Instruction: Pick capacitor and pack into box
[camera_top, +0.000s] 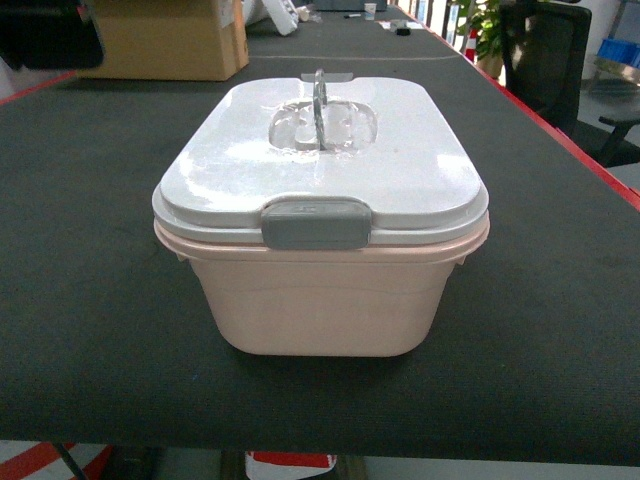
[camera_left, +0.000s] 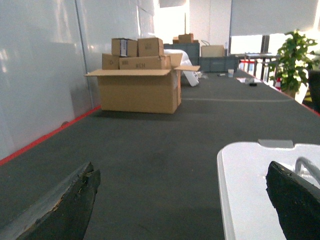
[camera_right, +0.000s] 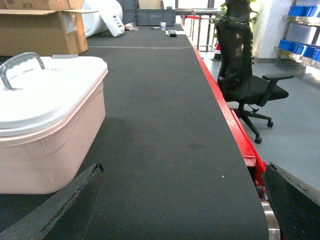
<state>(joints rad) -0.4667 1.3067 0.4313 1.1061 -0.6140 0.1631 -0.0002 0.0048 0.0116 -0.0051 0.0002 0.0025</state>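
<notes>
At the middle of the dark, finely ribbed table mat (camera_top: 90, 330) stood the box (camera_top: 320, 300), a pale pink-cream plastic tub with rounded corners and a rolled rim. Its glossy white lid (camera_top: 400, 150) was seated on top, and the grey latch (camera_top: 315, 222) lay flat against the near edge. The clear handle (camera_top: 320, 100) stood upright in a moulded recess at the lid's centre. The capacitor showed in none of the 3 views; whether it lay inside the closed tub could not be told.

The left gripper (camera_left: 185, 200) hung just left of the box, above the mat, its 2 dark fingers (camera_left: 65, 210) spread wide apart with nothing between them; their edges looked worn and chipped. The lid's corner sat between the fingertips on the right side of that view, though touch could not be judged.

The right gripper (camera_right: 180, 205) was likewise released, its 2 matte black fingers (camera_right: 295, 200) set far apart and empty, with the tub's smooth wall just to its left.

Farther back on the table sat an open brown cardboard carton (camera_left: 137, 90) with smaller cartons stacked on it. A red strip (camera_right: 235, 130) edged the table, beside which stood a black mesh-backed office chair (camera_right: 245, 80). A leafy potted plant (camera_left: 292, 62) stood by the window.
</notes>
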